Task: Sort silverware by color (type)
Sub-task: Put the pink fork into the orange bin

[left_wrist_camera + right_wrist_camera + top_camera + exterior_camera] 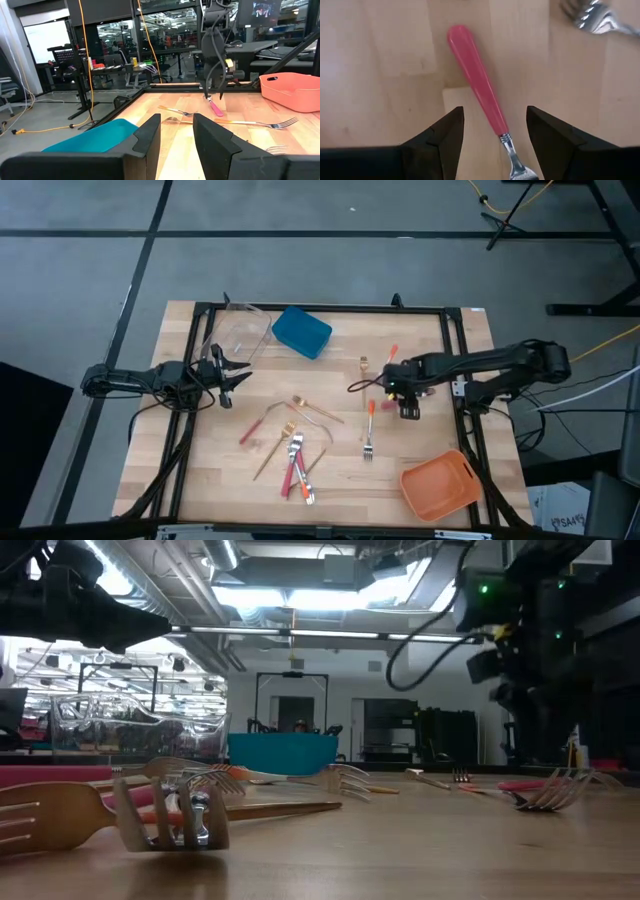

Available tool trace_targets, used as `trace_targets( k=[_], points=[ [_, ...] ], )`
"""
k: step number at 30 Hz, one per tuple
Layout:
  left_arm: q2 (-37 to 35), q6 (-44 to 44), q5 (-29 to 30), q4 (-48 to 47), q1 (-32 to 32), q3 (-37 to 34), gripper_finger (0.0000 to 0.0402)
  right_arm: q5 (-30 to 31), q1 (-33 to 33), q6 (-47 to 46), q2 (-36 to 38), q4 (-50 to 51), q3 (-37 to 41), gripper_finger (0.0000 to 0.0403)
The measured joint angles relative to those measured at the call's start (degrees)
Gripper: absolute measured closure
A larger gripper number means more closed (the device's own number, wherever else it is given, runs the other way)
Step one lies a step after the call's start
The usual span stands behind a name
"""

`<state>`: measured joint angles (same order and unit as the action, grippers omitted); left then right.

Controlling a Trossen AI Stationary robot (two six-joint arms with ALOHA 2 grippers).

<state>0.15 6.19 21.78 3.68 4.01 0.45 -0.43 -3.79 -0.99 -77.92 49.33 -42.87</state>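
Observation:
The silverware lies flat on the wooden table: a cluster of gold and red-handled forks (pixel 295 463), gold forks (pixel 312 409), an orange-handled fork (pixel 368 430) and a few single pieces. My right gripper (pixel 495 132) is open and points down over a pink-handled fork (pixel 476 80), with one finger on either side of its handle and touching nothing. The left wrist view shows that gripper (pixel 215 95) just above the pink handle (pixel 216 108). My left gripper (pixel 176 145) is open and hovers level near the table's left side (pixel 232 376), beside the clear bin.
A blue bin (pixel 301 332) and a clear bin (pixel 240 330) stand near the far edge. An orange bin (pixel 438 484) sits at the near right corner. A black frame (pixel 320 308) borders the table. Forks lie between the two grippers.

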Motion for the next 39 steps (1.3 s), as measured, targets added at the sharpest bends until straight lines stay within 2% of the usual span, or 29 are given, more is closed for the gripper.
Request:
trace_targets(
  k=[9, 24, 32, 39],
  points=[
    [0.0, 0.0, 0.0, 0.0, 0.0, 0.0, 0.0292, 0.0, 0.0, 1.0, -6.1, 0.2, 0.0, 0.0196],
    [0.0, 0.4, 0.0, 0.0, 0.0, 0.0, 0.0292, 1.3, 0.0, 4.5, -11.8, -0.2, -0.3, 0.0197],
    [0.0, 0.4, 0.1, 0.0, 0.0, 0.0, 0.0292, 0.3, 0.0, 4.8, -11.8, -0.6, -0.1, 0.0248],
    [0.0, 0.4, 0.0, 0.0, 0.0, 0.0, 0.0292, -0.7, 0.0, 8.7, -11.9, -0.8, -0.1, 0.0290]
  ],
)
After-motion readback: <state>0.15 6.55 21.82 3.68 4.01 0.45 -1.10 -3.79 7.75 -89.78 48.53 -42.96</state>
